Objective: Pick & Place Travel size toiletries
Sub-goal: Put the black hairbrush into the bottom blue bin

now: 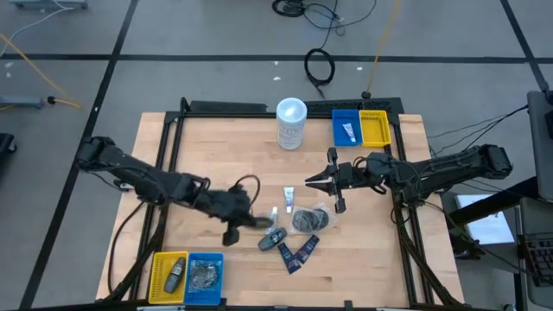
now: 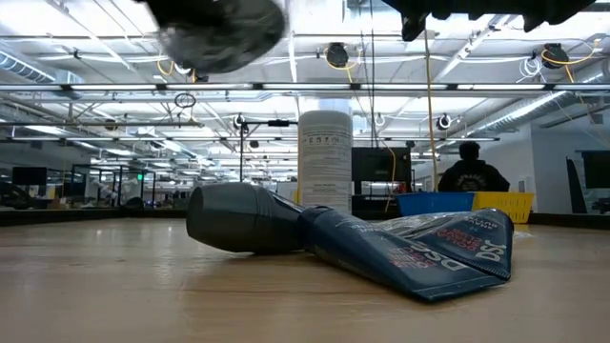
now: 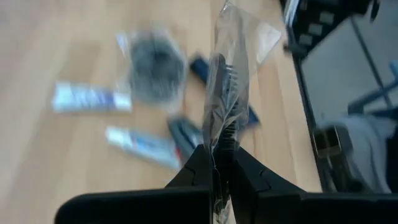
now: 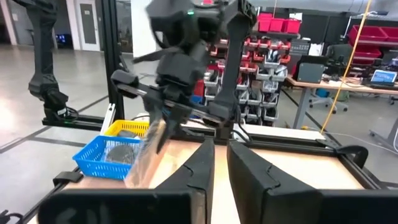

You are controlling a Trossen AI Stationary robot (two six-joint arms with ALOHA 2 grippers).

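Left gripper (image 3: 222, 163) pinched shut on a clear-wrapped bundle (image 3: 225, 93), lifted above table centre. Step in hand: carry. Next, as I judge it: swing toward 7 o'clock, drop in the blue bin (image 1: 204, 278). Right gripper (image 1: 331, 180) at 3 o'clock, nearly together, holding nothing. Remaining toiletries (image 1: 294, 235) lie mid-table.

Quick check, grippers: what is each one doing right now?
Left gripper: shut on a clear-wrapped bundle.
Right gripper: slightly open, empty.

Obscured and blurred items

You see the tubes (image 3: 90, 98) blurred in the left wrist view; the low view crops both arms, and print on the sachet (image 2: 419, 250) is unreadable.
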